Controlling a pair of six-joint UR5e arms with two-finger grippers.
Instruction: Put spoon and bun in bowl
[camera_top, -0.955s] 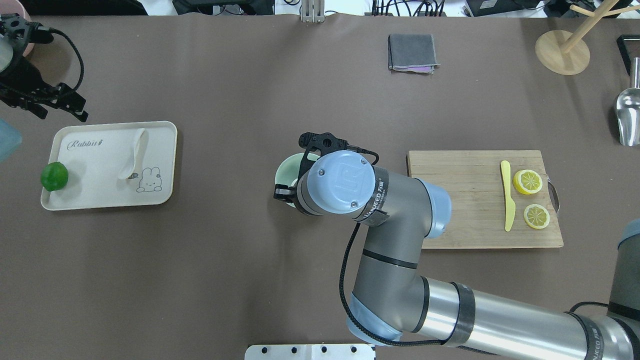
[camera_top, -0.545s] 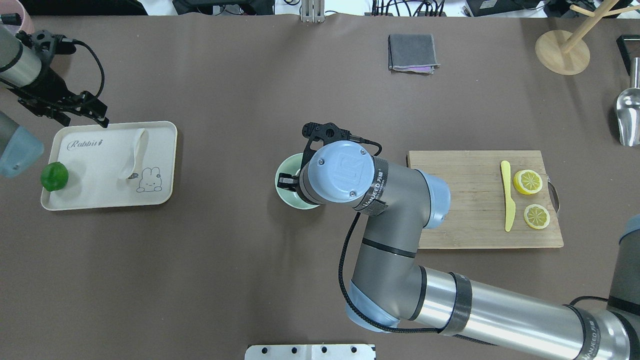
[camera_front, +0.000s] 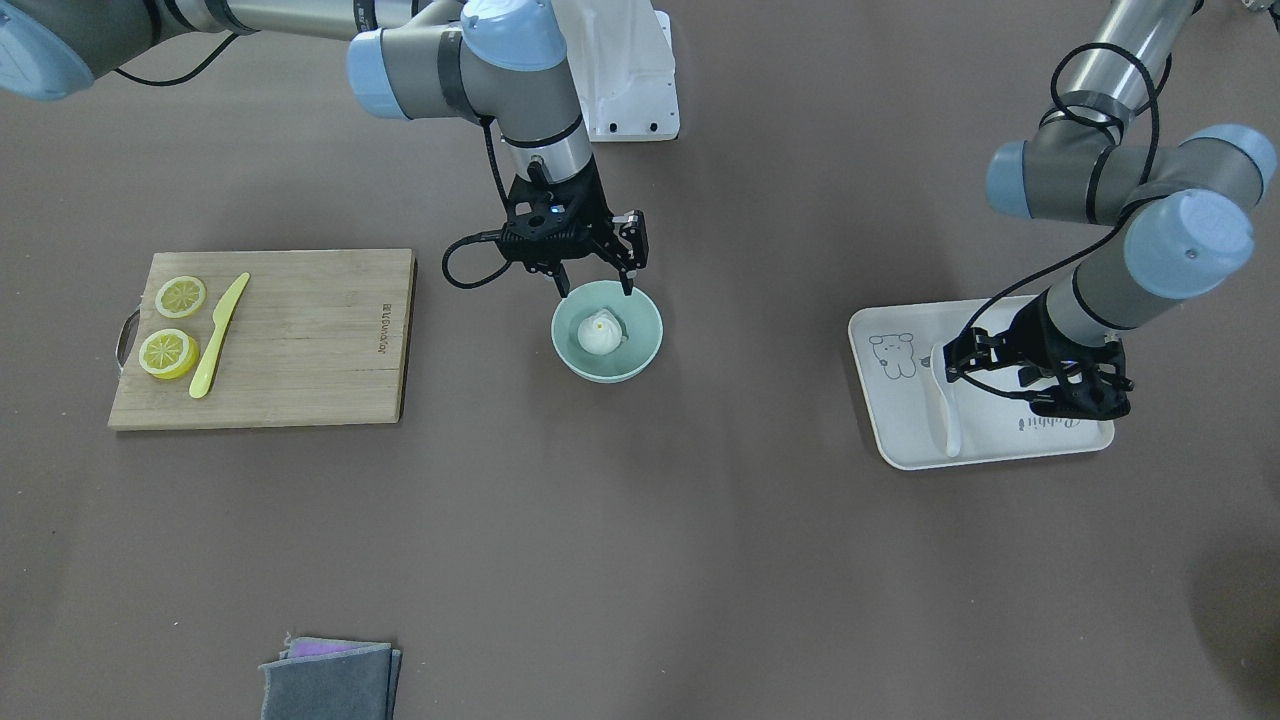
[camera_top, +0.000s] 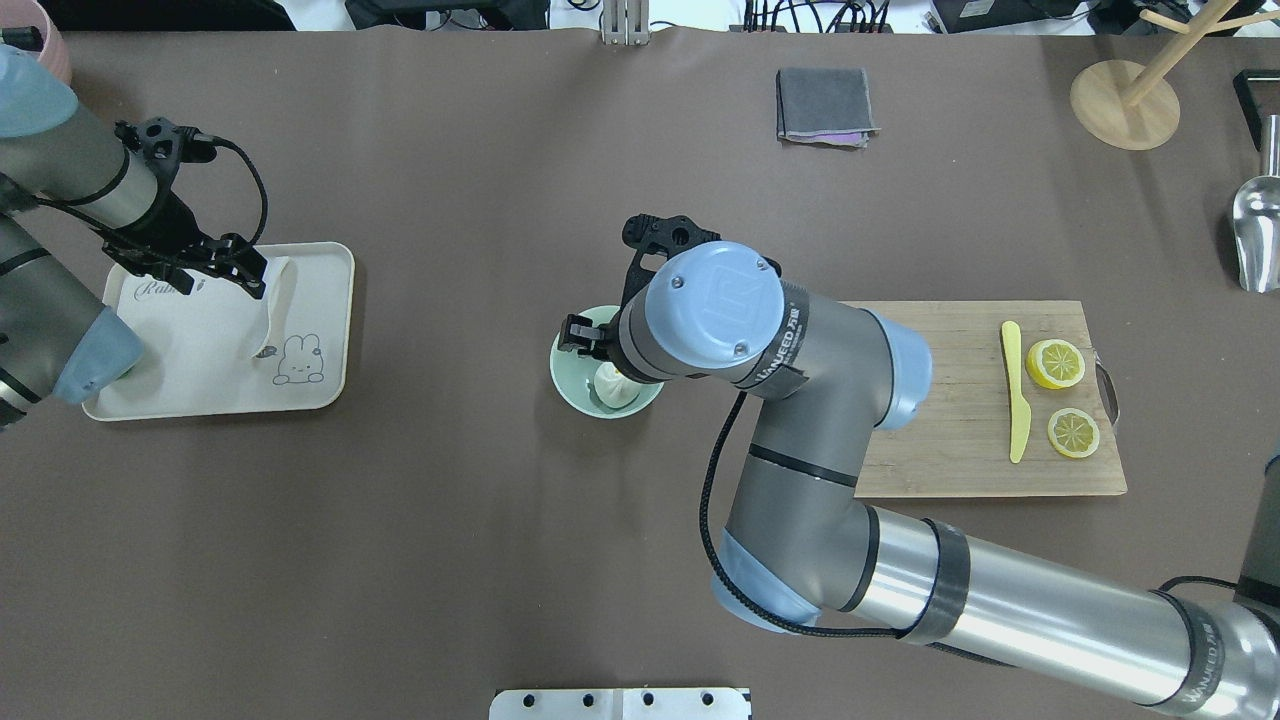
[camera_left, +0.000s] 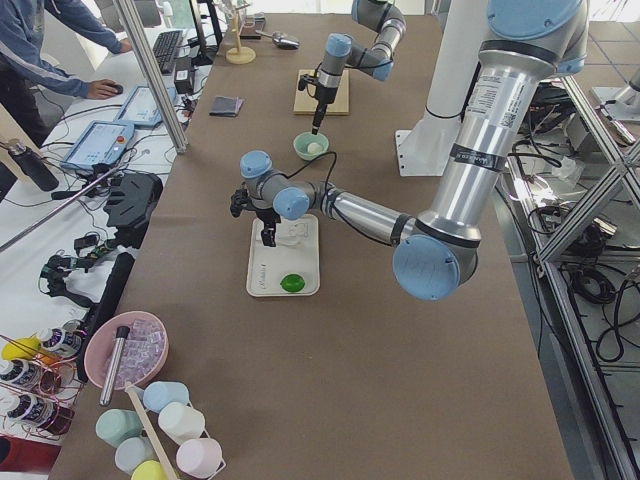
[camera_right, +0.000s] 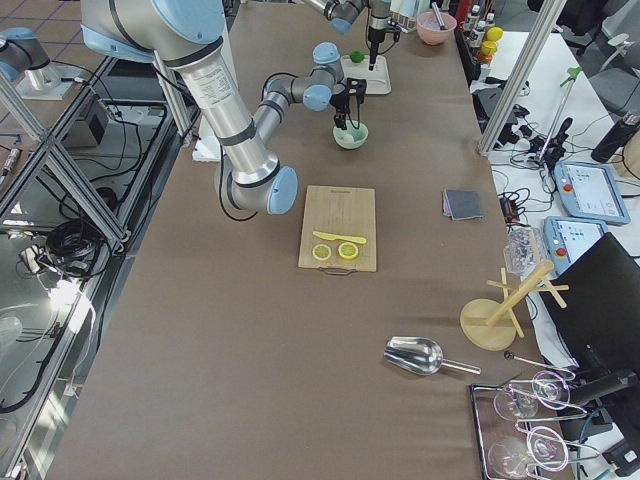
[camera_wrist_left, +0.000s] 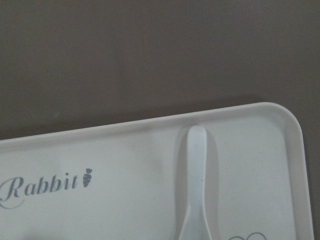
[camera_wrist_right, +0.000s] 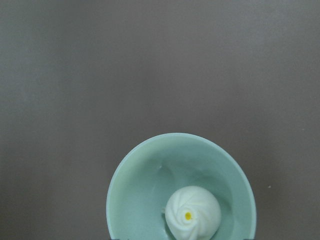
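The white bun (camera_front: 600, 333) lies inside the mint-green bowl (camera_front: 650, 312) at the table's middle; both show in the right wrist view, bun (camera_wrist_right: 192, 217) and bowl (camera_wrist_right: 150, 175). My right gripper (camera_front: 596, 286) is open and empty, just above the bowl's near rim. The white spoon (camera_top: 268, 320) lies on the beige tray (camera_top: 200, 385), its handle toward the far edge. My left gripper (camera_top: 225, 283) is open and empty, over the tray's far edge just left of the spoon's handle (camera_wrist_left: 196, 165).
A green round fruit (camera_left: 291, 283) sits on the tray's near-left end, hidden by my left arm in the overhead view. A cutting board (camera_top: 930, 400) with a yellow knife (camera_top: 1016, 390) and lemon slices lies right of the bowl. A grey cloth (camera_top: 824, 105) lies at the back.
My right gripper has opened over the bowl, letting go of the bun, which now shows inside. My left arm has swung in from the far left to the tray's far edge.
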